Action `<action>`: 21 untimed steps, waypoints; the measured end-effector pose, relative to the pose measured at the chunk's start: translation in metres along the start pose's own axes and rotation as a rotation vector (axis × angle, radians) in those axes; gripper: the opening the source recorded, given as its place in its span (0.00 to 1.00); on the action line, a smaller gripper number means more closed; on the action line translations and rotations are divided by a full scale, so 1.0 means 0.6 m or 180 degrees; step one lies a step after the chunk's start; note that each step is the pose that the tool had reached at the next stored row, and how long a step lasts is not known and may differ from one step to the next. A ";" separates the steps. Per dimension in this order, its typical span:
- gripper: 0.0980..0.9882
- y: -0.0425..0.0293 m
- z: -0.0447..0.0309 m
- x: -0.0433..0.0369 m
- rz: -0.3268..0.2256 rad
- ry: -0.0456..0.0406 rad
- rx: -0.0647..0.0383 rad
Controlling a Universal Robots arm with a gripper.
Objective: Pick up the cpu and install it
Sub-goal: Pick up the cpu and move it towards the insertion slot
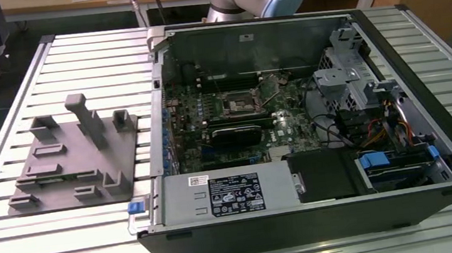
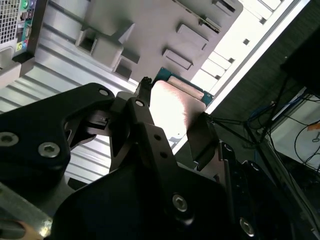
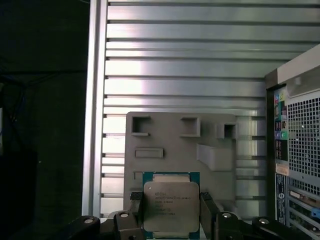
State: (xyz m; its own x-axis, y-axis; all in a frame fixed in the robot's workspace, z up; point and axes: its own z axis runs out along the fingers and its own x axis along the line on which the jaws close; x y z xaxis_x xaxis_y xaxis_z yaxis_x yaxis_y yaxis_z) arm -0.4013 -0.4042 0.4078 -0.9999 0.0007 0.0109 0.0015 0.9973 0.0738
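Your claw [image 3: 171, 214] is clenched on the cpu [image 3: 171, 202] by its edges. It's light, stiff, w/ fragile contacts, so hold rims only. Tray [image 1: 60, 164] at case's [image 1: 304, 230] 9 o'clock, exterior view.

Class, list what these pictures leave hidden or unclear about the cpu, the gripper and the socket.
cpu: first wrist view, one edge cut off by the frame; second wrist view, glare washes out its face.
gripper: first wrist view, body cut off by the frame.
socket: exterior view, too small to tell whether its frame is open.
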 end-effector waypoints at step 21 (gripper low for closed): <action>0.50 0.001 0.001 -0.086 0.0000 0.0000 0.0000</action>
State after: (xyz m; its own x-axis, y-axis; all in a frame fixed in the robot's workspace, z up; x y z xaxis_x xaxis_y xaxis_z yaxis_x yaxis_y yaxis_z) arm -0.3498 -0.4039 0.4067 -0.9999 0.0007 0.0109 0.0015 0.9973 0.0738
